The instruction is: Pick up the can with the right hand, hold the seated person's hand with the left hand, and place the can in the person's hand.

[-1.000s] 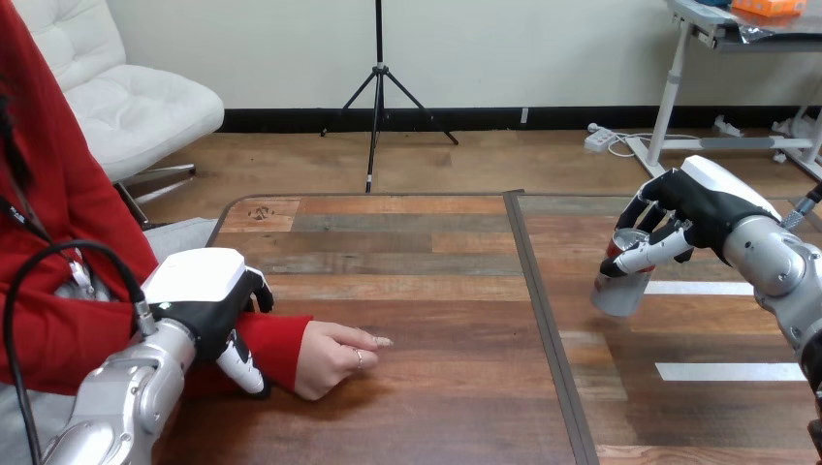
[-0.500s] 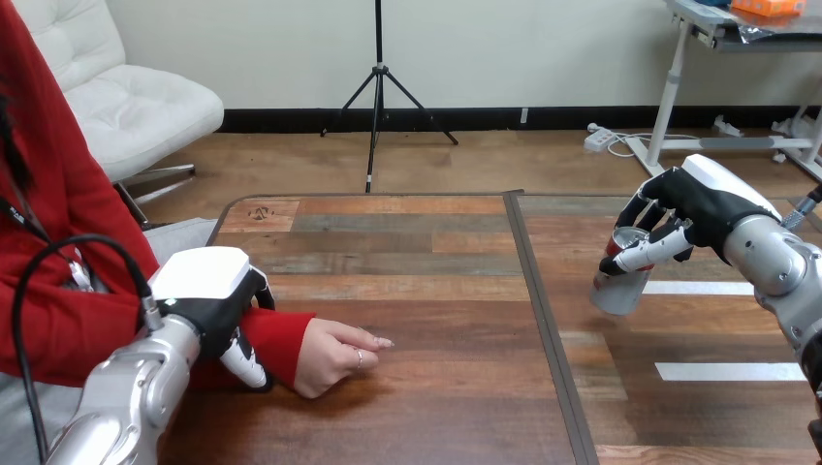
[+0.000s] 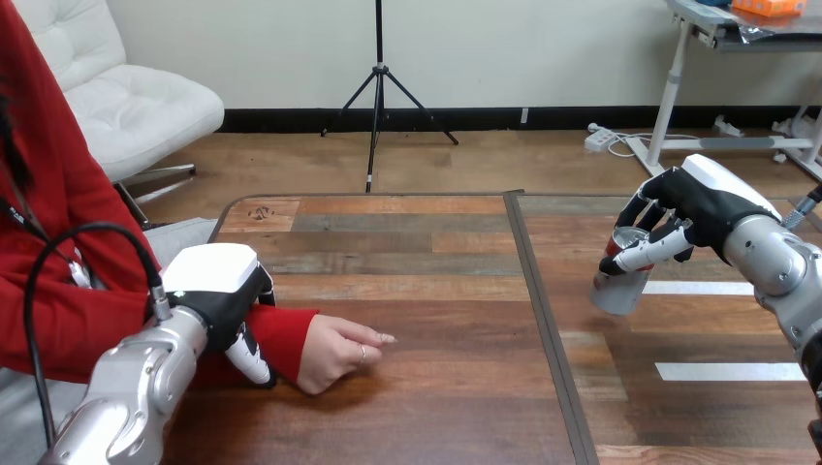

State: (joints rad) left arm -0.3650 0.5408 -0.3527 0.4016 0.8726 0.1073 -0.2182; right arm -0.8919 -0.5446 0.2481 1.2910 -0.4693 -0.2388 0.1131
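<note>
- Closest to me, the robot's left hand (image 3: 215, 291) lies over the person's red sleeve (image 3: 283, 334) at the wrist. Its thumb is curled down the near side and its dark fingers are bent over the far side, so it is clasped round the wrist rather than round the hand itself. I'd count the holding step as roughly done, though the white shell covers the palm and I can't tell how firm the clasp is.
- Just past it, the person's hand (image 3: 334, 351) rests on the worktop (image 3: 436, 407) in a loose fist, knuckles up and fingers tucked. Nothing is in it, and no open palm is offered, so it seems it must turn or open before it can take anything.
- A wide stretch of bare worktop lies between that hand and the can, so the carry across is left to do.
- Farther off on the right, the can (image 3: 616, 286) hangs tilted in the right hand (image 3: 693, 208), whose fingers and thumb are wrapped round its upper part. The pick-up looks done. The can's base appears clear of the worktop, though I can't be sure from here.
- The can's top rim is mostly in view, and the right forearm is cut off at the edge.
- Left to do, by my reckoning: bring the can over, set it in the person's hand, and release it.
</note>
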